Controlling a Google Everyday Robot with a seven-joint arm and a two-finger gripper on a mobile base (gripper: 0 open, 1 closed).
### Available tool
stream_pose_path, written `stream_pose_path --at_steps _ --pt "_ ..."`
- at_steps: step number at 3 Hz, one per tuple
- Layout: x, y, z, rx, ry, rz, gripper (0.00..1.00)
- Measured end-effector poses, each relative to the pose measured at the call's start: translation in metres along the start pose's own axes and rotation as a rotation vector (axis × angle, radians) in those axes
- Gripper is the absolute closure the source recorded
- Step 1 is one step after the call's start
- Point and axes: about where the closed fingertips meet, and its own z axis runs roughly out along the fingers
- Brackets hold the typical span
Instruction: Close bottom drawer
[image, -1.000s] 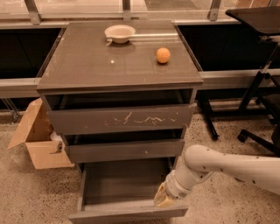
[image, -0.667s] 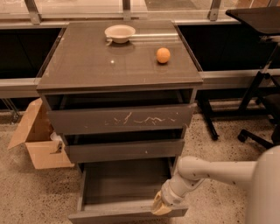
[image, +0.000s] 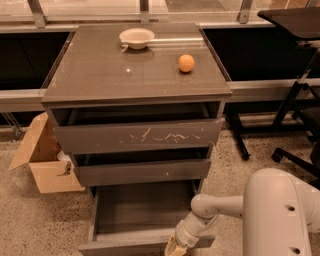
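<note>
The bottom drawer of the grey-brown cabinet stands pulled out, its shallow grey tray showing and its plain front at the frame's lower edge. My gripper is at the right part of that front edge, low in the picture, touching or nearly touching the drawer front. My white arm reaches in from the lower right. The fingertips run partly off the frame's bottom edge.
Above are the middle drawer with a small white speck and the wide white-scratched top drawer. A white bowl and an orange sit on the cabinet top. An open cardboard box stands at the left; chair and stand legs at the right.
My arm has swung closer to the camera and now fills the lower right. The gripper has shifted slightly left and lower along the drawer's front edge. The drawer stays open.
</note>
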Motion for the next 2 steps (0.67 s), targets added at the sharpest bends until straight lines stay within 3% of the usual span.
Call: stream_pose_path --at_steps 2 --pt "0.011 -0.002 0.014 -0.005 0.021 0.003 1.00"
